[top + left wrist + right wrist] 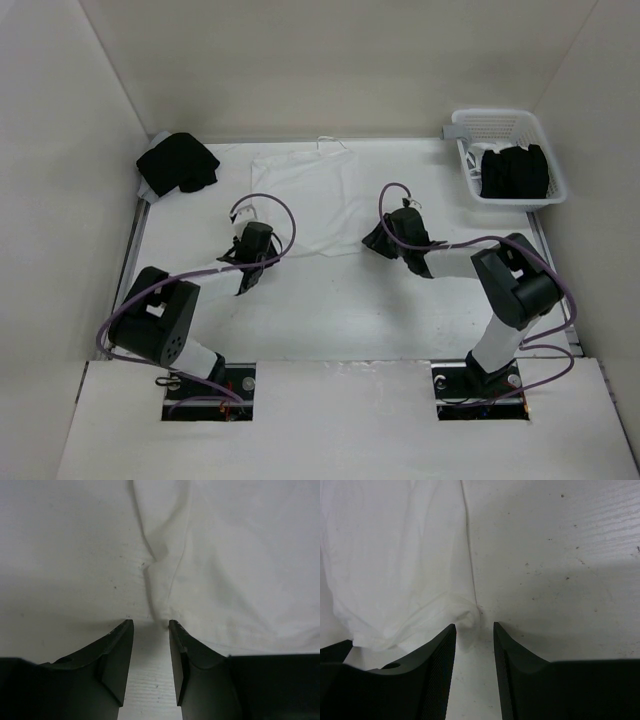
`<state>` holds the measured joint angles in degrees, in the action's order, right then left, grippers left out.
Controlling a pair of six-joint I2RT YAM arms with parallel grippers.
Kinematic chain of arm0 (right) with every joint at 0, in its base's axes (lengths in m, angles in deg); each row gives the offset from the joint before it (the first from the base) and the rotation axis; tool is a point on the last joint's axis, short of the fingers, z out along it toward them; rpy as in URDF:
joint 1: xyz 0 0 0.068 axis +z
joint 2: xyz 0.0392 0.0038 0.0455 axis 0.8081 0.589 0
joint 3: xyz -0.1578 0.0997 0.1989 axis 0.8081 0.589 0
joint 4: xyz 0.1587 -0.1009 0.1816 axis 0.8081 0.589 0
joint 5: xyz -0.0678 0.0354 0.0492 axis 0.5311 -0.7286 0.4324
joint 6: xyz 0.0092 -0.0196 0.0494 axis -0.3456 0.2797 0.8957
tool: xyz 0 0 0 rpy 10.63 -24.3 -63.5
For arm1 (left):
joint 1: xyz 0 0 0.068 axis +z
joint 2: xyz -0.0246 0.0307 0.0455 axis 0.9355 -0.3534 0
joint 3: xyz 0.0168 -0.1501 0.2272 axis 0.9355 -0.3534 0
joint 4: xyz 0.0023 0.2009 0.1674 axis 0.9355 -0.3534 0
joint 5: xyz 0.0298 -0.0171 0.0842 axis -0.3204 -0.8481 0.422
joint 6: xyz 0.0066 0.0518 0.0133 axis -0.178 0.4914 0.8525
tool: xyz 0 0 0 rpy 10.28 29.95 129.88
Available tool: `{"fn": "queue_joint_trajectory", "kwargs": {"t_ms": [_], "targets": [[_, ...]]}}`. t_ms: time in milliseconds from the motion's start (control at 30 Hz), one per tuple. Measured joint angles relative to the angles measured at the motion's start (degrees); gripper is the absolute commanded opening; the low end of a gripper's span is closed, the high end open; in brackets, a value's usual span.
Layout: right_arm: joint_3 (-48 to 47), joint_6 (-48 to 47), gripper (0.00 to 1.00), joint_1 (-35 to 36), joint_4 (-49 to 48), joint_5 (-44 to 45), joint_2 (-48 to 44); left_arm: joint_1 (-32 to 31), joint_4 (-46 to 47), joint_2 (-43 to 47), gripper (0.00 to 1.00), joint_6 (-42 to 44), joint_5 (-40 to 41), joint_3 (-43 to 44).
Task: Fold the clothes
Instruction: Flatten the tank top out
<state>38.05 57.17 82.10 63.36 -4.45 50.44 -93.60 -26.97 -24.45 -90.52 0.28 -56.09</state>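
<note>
Lying spread flat, thin white camisole (300,195), faintly creased.

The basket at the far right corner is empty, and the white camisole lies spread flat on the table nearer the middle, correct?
Not quite. The basket is not empty: black clothes lie inside it, as the top external view shows. The rest holds: it sits at the far right corner, and the white camisole lies spread flat on the table nearer the middle.

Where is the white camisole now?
In the top view, the white camisole lies flat toward the table's far edge, the left gripper and right gripper at its near corners.
</note>
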Motion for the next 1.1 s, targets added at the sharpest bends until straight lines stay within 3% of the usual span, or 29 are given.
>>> {"fn": "queue_joint_trajectory", "kwargs": {"t_ms": [100,267,433,533,633,833,1000,1100], "targets": [[0.1,0.1,0.40,0.0,-0.2,0.0,-0.1,0.2,1.3,-2.4,0.32,0.2,0.6,1.7],[0.5,0.2,0.40,0.0,-0.8,0.0,-0.1,0.2,3.0,-4.4,0.17,0.4,0.5,2.8],[0.6,0.5,0.39,0.0,-1.2,0.0,-0.1,0.3,3.2,-4.5,0.08,0.3,0.3,2.8],[0.6,0.7,0.28,0.0,-1.1,0.0,-0.1,0.5,3.1,-4.3,0.05,0.3,0.2,2.8],[0.6,0.7,0.11,0.0,-1.1,-0.1,-0.1,0.6,2.6,-3.3,0.02,-0.2,-0.5,2.8],[0.6,-0.2,0.00,0.1,-1.1,0.4,-0.6,0.9,0.2,6.3,0.01,-2.7,-4.0,2.7],[0.9,-3.2,0.00,2.2,2.1,3.2,-7.4,2.3,-2.0,16.3,0.00,-5.3,-7.4,2.7],[0.1,-7.5,0.03,6.9,8.2,7.1,-15.2,4.2,-4.5,21.4,0.00,-6.8,-9.1,2.1]]}}
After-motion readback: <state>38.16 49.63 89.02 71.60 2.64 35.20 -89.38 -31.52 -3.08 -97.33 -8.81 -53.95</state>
